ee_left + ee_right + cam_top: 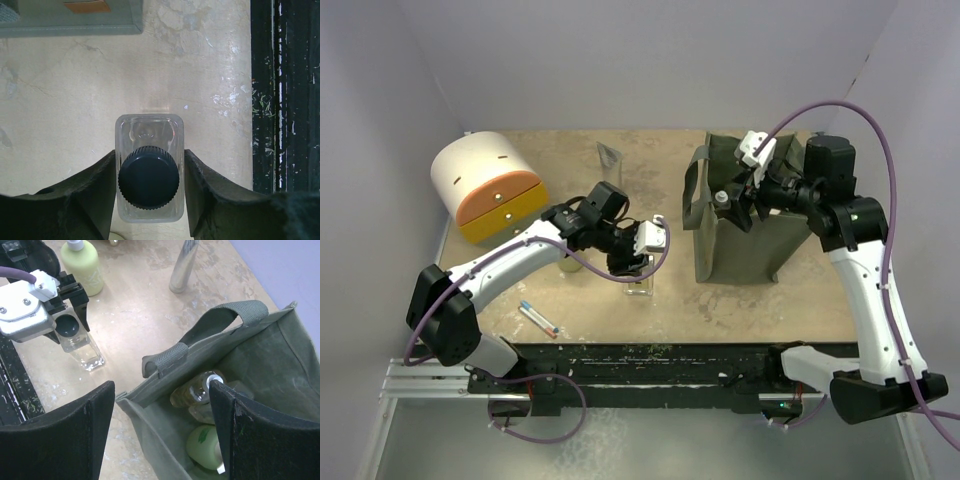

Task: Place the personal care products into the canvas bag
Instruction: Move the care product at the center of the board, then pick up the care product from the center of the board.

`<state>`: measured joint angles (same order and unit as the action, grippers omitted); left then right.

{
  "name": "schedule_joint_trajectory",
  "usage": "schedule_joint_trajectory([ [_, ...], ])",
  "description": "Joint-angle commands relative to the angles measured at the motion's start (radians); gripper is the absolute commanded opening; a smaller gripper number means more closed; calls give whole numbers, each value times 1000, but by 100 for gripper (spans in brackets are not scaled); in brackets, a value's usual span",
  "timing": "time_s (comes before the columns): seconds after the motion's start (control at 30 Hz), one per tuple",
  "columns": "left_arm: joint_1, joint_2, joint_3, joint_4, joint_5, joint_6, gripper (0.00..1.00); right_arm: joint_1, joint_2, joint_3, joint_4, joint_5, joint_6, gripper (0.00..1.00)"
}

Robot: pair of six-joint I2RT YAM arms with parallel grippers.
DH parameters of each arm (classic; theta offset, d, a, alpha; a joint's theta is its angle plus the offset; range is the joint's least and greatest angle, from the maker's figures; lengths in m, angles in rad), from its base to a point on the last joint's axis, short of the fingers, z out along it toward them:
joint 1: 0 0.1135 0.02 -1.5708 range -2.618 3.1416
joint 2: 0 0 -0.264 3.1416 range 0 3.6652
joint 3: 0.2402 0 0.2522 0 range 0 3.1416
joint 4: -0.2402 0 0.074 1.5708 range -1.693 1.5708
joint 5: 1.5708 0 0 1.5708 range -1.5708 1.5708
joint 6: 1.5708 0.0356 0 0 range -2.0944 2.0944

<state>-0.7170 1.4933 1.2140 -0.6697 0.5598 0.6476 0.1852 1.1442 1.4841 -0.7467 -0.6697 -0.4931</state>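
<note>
I see the olive-green canvas bag (pixel 280 365) holding an amber light-capped bottle (pixel 192 392) and a pale green bottle (pixel 202 447), my right gripper (pixel 161 387) spread wide and empty above its mouth, while my left gripper (pixel 150 155) clamps the clear square black-capped bottle (pixel 149 172) standing upright on the beige tabletop (pixel 60 100) left of the bag.

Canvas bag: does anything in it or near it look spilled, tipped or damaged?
Nothing stands out. The canvas bag stands upright and open; the bottles inside lie jumbled, which is normal, and no liquid shows.
</note>
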Motion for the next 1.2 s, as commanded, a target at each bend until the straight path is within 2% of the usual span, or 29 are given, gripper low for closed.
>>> schedule_joint_trajectory([
  [0.0,-6,-25,18,90,-7,-8,60,8,-24,31,-14,4,-22,77],
  [0.17,-6,-28,74,54,-24,-41,77,9,-23,33,-14,12,-29,78],
  [0.3,-6,-54,121,39,-66,-65,84,10,-14,79,-31,30,-36,78],
  [0.43,-4,-114,141,55,-154,-82,100,18,-5,100,-12,1,-18,78],
  [0.6,36,-192,139,88,-288,-85,99,84,37,108,12,-34,-4,78],
  [0.77,210,-258,129,125,-320,-184,99,190,88,153,13,-23,-20,78],
  [0.83,257,-288,107,152,-380,-204,99,248,106,161,20,-15,-29,79],
  [1.03,360,-364,81,210,-506,-261,99,455,202,155,45,79,-69,81],
  [1.17,405,-373,105,206,-547,-290,99,537,247,82,114,138,-103,84],
])
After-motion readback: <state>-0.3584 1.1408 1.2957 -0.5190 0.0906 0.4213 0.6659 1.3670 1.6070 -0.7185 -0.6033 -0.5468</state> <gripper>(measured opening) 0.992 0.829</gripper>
